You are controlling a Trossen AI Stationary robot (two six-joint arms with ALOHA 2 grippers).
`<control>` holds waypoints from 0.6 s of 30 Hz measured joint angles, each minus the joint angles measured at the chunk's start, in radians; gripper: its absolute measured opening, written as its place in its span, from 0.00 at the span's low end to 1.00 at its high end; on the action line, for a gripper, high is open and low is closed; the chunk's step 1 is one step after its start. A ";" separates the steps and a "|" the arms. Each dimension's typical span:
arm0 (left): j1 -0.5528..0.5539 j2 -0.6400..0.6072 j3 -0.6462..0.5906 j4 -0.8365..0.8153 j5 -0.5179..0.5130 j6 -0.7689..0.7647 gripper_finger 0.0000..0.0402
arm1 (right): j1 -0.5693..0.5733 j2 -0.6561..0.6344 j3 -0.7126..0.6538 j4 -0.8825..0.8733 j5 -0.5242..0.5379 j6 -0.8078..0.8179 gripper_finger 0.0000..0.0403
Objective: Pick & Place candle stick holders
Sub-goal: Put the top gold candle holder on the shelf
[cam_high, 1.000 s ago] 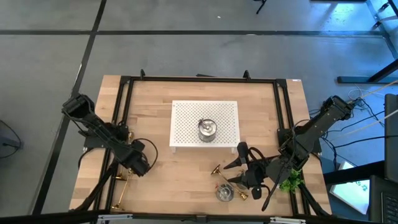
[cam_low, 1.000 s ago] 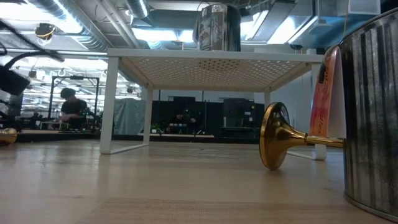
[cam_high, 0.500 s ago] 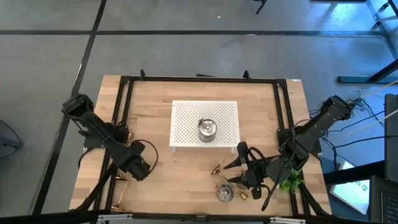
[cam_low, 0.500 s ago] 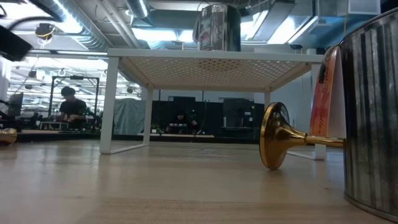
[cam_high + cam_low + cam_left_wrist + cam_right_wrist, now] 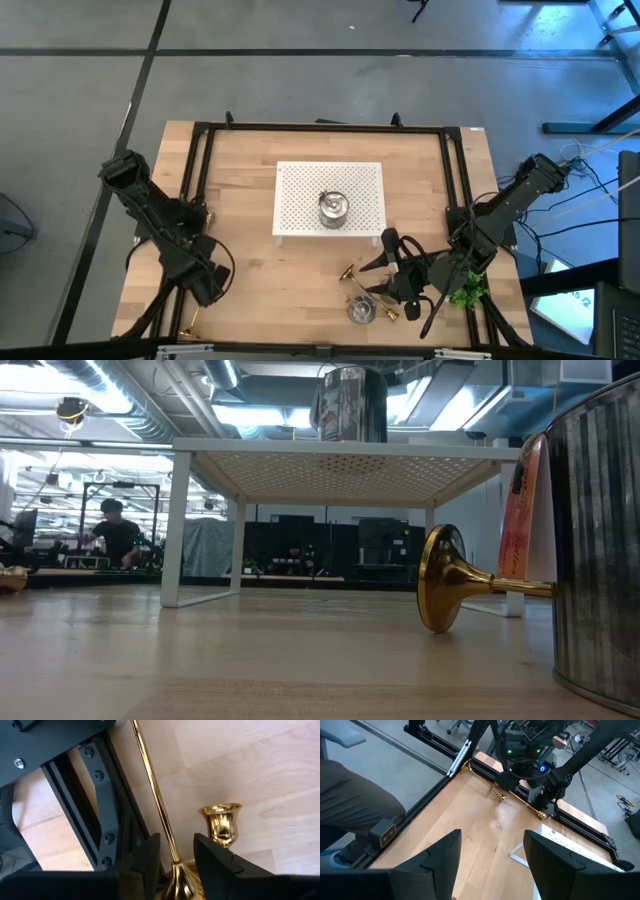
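My left gripper [image 5: 205, 283] hangs open over the table's near left, pointing down. Its fingers stand on either side of the thin shaft [image 5: 167, 835] of a gold candlestick [image 5: 190, 318] that lies along the black rail; whether they touch it I cannot tell. A second gold cup [image 5: 220, 822] shows beside it. My right gripper [image 5: 492, 855] waits open above the near right with nothing between its fingers. Below it lie a gold candlestick [image 5: 347, 272] on its side and a silver holder [image 5: 362, 310]. Another silver holder [image 5: 333, 208] stands on the white stand [image 5: 300, 190].
A black frame [image 5: 195, 180] runs round the table's edges. A small green plant [image 5: 465, 295] sits at the near right rail. Bare wood lies between the stand and the left arm [image 5: 250, 300]. A person's trouser leg [image 5: 355, 795] shows beyond the near edge.
My left gripper has risen and gone toward the table's near left corner, rolling about its own axis, and has left the low view. The candlesticks and holders lie where they were.
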 joint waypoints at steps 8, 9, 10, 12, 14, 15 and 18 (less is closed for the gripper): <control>-0.008 0.000 -0.073 0.091 0.005 -0.011 0.31 | 0.000 0.000 0.000 0.002 0.000 0.003 0.54; -0.008 0.000 -0.087 0.118 0.005 -0.010 0.32 | 0.000 0.000 0.000 0.002 0.000 0.003 0.54; -0.008 0.000 -0.101 0.135 0.009 -0.010 0.32 | 0.000 0.000 0.000 0.002 0.000 0.003 0.54; -0.008 0.000 -0.122 0.158 0.028 -0.003 0.32 | 0.000 0.000 0.000 0.002 0.000 0.003 0.54; -0.008 0.000 -0.129 0.164 0.049 -0.001 0.32 | 0.000 0.000 0.000 0.002 0.000 0.003 0.54; -0.008 0.000 -0.129 0.163 0.051 -0.001 0.32 | 0.000 0.000 0.000 0.002 0.000 0.003 0.54; -0.008 0.000 -0.129 0.157 0.049 0.000 0.30 | 0.000 0.000 0.000 0.002 0.000 0.003 0.54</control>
